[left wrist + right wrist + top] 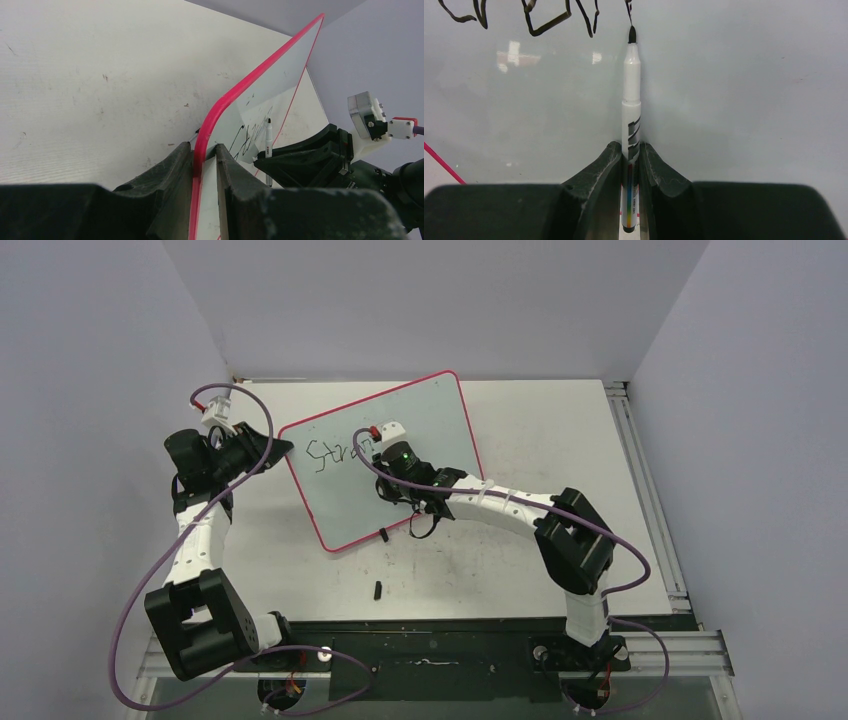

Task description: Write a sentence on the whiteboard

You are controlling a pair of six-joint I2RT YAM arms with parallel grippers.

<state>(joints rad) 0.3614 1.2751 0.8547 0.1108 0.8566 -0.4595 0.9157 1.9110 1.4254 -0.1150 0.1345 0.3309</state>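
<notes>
The whiteboard, pale with a pink-red rim, lies tilted on the table. My left gripper is shut on its left corner, the rim pinched between the two fingers. My right gripper is over the board, shut on a white marker whose black tip touches the surface. The sentence is black script starting at the board's left side. Its strokes end at the marker tip. In the left wrist view the writing and marker show past the rim.
A small black cap lies on the white tabletop in front of the board. A black foot sits at the board's near edge. Grey walls close in the back and sides. A metal rail runs along the table's right edge.
</notes>
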